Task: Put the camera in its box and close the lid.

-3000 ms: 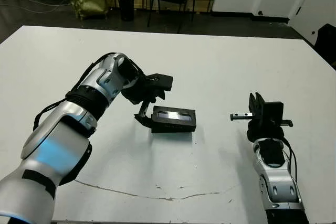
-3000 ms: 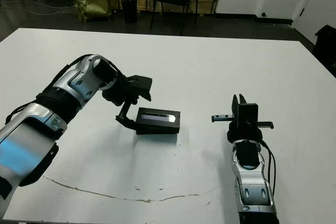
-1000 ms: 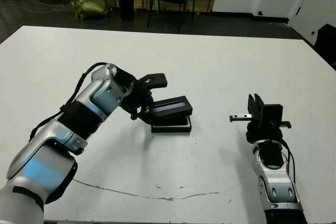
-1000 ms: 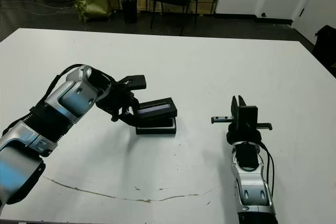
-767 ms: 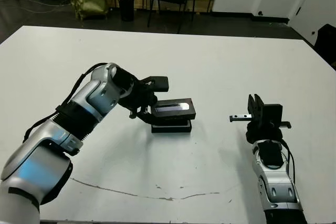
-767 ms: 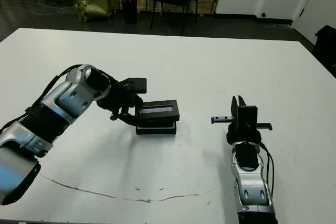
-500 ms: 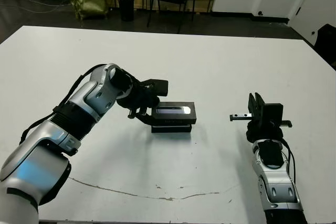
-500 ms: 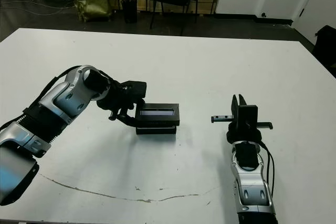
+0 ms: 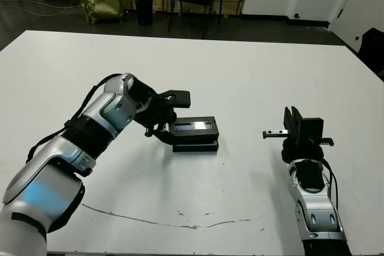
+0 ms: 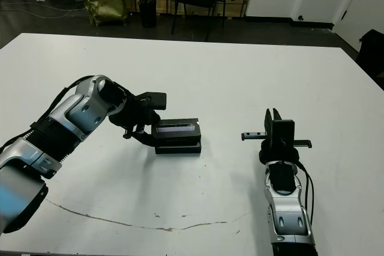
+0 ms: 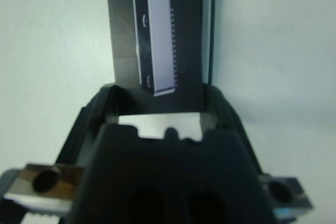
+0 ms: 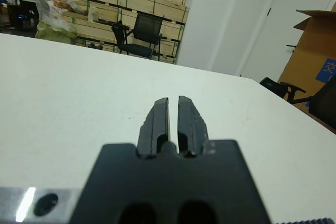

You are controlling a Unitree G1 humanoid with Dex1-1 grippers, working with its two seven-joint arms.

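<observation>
**Lid held over the box at frame centre**

We read no brand or writing on the lid or its box; the main marking is the pale glossy stripe along the top of the lid (image 9: pixel 193 127). The lid is a flat black rectangle, resting slightly askew on the black-walled box (image 9: pixel 195 145) near the middle of the frame. The camera is not visible to us. Our left gripper (image 9: pixel 164 125) clasps the lid's left end, one finger on each side of it in the left wrist view. Our right gripper (image 10: pixel 273 123), at lower right, has its fingers nearly touching, holding nothing. The white counter (image 9: pixel 252 76) lies bare around the box, its edges well away.
</observation>
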